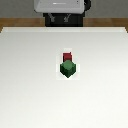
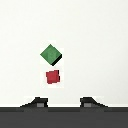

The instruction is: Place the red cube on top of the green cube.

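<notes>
Gripper [image 2: 63, 103]: two dark fingertips [image 2: 36, 103] visible along the edge of the wrist view, spread wide apart, nothing between them, raised above the table with no contact to either cube. In the exterior view the gripper's grey housing [image 1: 57, 6] appears beyond the far edge of the table; the two small grey fingers can be made out below it, apart. Red cube [image 2: 52, 76]: small, dark red, resting on the table surface, the closer of the two cubes to the fingertips in the wrist view, lying off-centre toward one finger rather than midway. In the exterior view, red cube [image 1: 67, 55] sits just behind the green cube, partly hidden by it. Green cube [image 2: 51, 54]: dark green, slightly larger, turned corner-on, resting on the table just beside the red cube; whether they touch cannot be told. Table [image 1: 30, 90]: plain white surface, wooden floor strip [image 1: 17, 22] beyond its far edge.
</notes>
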Available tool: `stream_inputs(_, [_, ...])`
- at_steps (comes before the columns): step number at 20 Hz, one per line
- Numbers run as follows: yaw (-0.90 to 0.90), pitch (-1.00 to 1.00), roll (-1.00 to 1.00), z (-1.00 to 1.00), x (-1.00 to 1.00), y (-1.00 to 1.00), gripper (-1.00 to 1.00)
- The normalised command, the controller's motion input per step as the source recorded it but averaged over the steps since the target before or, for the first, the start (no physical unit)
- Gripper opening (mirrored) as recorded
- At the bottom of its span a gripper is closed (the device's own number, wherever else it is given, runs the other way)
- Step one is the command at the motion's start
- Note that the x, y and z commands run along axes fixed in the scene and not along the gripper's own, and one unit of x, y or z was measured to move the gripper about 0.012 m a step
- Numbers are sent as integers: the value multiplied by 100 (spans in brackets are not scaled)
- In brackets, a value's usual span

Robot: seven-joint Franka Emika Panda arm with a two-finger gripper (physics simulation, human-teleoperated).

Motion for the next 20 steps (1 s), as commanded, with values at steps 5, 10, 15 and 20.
stream_inputs(5, [0,0,0,0,0,0,100])
stream_inputs(10, [0,0,0,0,0,20,100])
stream_inputs(15, [0,0,0,0,0,20,100])
stream_inputs(20, [0,0,0,0,40,0,100])
